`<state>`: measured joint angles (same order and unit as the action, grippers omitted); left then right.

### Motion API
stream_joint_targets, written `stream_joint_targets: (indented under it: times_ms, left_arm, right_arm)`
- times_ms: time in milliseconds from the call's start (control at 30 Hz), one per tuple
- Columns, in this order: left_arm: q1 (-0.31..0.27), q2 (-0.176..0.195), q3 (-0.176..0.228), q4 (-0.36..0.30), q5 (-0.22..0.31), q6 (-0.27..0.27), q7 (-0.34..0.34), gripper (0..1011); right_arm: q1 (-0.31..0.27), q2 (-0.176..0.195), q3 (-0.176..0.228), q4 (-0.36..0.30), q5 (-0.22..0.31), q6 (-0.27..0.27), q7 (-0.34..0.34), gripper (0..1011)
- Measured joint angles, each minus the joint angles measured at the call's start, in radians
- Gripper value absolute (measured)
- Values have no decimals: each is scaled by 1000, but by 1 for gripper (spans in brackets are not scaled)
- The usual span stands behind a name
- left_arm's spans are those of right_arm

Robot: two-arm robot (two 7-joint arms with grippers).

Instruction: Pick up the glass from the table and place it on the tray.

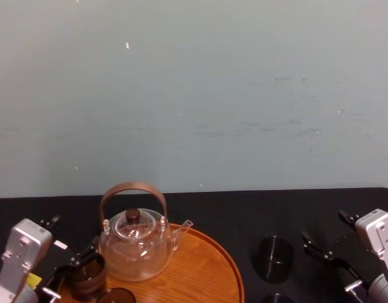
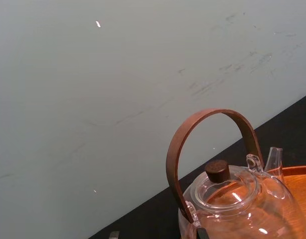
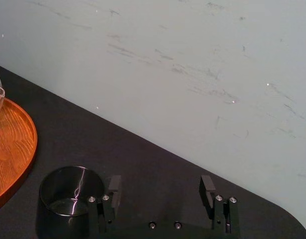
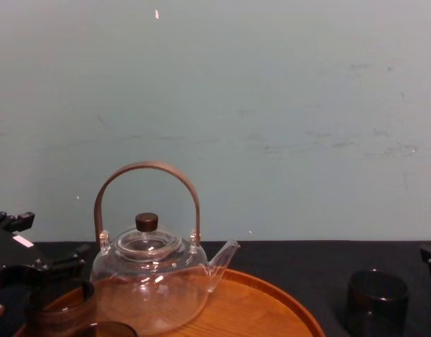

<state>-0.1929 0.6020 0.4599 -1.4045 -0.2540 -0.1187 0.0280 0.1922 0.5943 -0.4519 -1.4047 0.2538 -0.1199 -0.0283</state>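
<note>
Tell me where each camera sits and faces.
Head: high, angled down at the round orange-brown wooden tray; left tool at the tray's left edge, right tool lower right.
Chest: low, level across the black table; left tool at left.
Left wrist: faces the clear glass teapot with wooden handle.
Right wrist: over its open tool, dark smoky glass tumbler on the table beside it.
Head and chest share teapot, tray, tumbler.

Dark smoky glass (image 1: 274, 257) — orange-brown wood-grained tray (image 1: 203, 273), black table (image 1: 244, 208)
</note>
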Motion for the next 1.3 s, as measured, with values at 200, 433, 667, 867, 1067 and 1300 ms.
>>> stream_joint_targets:
  times_ms: [200,433,667,867,1067,1300]
  left_arm:
    - [0,0,0,0,0,0,0,1001]
    - [0,0,0,0,0,0,0,1001]
    - [0,0,0,0,0,0,0,1001]
    - [0,0,0,0,0,0,0,1001]
    - [0,0,0,0,0,0,0,1001]
    - [0,0,0,0,0,0,0,1001]
  right_arm:
    - [0,0,0,0,0,0,0,1004]
    - [0,0,0,0,0,0,0,1003]
    - [0,0,5,1,5,-3,16,1003]
    - [-39,25,37,-45,35,-16,75,1003]
    - [-118,69,73,-153,57,-12,102,1003]
    - [-215,106,116,-259,68,-6,105,1003]
